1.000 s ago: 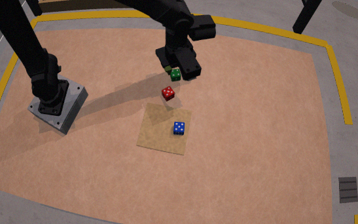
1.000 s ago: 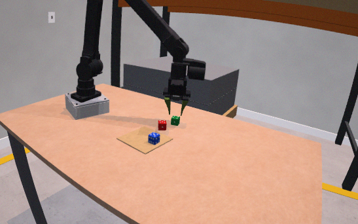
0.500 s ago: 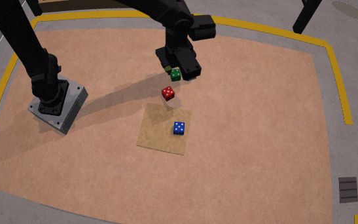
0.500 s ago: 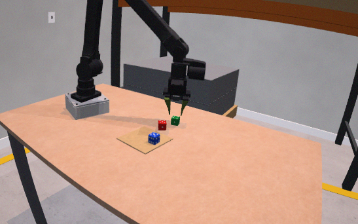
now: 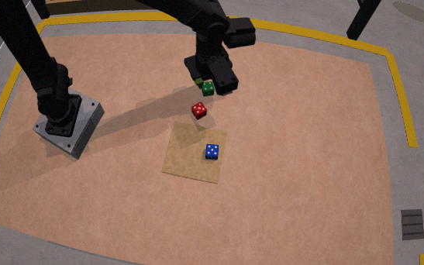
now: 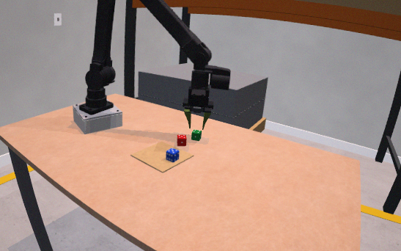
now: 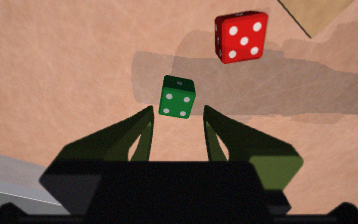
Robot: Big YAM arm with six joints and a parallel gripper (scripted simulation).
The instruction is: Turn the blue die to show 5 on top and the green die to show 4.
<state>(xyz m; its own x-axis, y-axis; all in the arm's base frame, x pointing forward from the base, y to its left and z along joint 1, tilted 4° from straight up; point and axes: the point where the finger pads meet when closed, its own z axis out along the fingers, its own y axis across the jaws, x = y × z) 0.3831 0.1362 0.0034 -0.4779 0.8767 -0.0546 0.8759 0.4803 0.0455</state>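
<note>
The blue die (image 5: 212, 151) (image 6: 172, 155) lies flat on the tan mat (image 5: 181, 164) (image 6: 147, 157) (image 7: 316, 14), near one edge, 5 on top. The green die (image 5: 208, 88) (image 6: 196, 135) (image 7: 177, 102) lies flat on the table, off the mat, 4 on top. The red die (image 5: 199, 110) (image 6: 182, 140) (image 7: 242, 39) lies flat between the green die and the mat, 5 on top. My gripper (image 6: 196, 128) (image 7: 178, 111) is partly open and empty, pointing down with its tips just above the green die. In the top view its body hides one finger.
The arm's grey base block (image 5: 88, 125) (image 6: 102, 122) stands on the table (image 5: 286, 174) (image 6: 252, 183) on the left. The red die is close to the green die and near the mat's edge. The arm's shadow falls across the table by the dice.
</note>
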